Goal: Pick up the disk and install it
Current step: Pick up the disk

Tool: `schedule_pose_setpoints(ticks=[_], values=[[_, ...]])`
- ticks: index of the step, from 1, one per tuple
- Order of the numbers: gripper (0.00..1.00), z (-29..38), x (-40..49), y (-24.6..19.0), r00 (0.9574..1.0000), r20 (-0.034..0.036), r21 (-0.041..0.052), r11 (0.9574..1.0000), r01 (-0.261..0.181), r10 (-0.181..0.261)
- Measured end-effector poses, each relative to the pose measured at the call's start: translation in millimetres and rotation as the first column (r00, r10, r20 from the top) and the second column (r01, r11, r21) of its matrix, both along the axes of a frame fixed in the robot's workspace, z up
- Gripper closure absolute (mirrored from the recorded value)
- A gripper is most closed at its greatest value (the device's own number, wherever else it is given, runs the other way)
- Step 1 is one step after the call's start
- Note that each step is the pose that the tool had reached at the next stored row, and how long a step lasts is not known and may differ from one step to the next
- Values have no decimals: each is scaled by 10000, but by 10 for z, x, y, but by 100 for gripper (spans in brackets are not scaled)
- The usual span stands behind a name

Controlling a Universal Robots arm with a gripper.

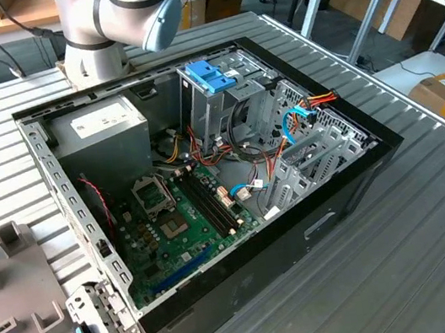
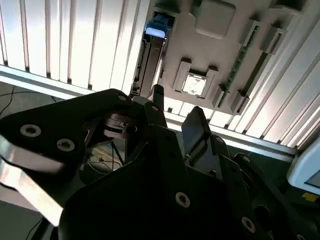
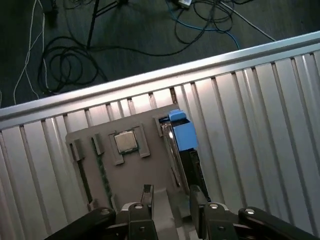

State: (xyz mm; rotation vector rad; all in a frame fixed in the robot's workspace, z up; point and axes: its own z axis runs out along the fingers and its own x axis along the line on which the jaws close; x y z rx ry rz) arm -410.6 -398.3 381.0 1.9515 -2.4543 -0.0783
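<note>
First wrist view: fingers [image 3: 146,196] spread apart, nothing between them. The gripper [image 3: 170,197] hovers above a grey holder tray [image 3: 150,167]. Just beyond one fingertip the disk [image 3: 181,145] stands on edge in the tray, beside a processor chip [image 3: 125,141].

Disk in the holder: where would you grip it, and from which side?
I'd pinch the disk across its two broad faces at the exposed upper edge, coming from above. It stands on edge in a slot of the holder, leaving that edge free.
</note>
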Motion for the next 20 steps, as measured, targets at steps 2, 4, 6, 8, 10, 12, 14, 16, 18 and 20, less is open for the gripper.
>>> schedule_pose_setpoints(ticks=[2,4,6,8,10,12,14,16,18,20], values=[[58,-6,0,0,9988,1,1,9988,-486,486],[58,-14,0,0,9931,1,1,9931,-1175,1175],[58,-25,0,0,9798,1,1,9798,-1998,1998],[58,-30,0,0,9710,1,0,9710,-2391,2391],[58,-33,0,2,9598,0,0,9598,-2805,2805],[58,-37,-1,21,9564,-1,0,9564,-2919,2919],[58,-44,-10,36,9575,2,0,9575,-2885,2885],[58,-50,-64,58,9582,3,11,9582,-2861,2861],[58,-57,-120,70,9583,22,72,9583,-2858,2858],[58,-64,-173,80,9584,72,239,9581,-2855,2854]])
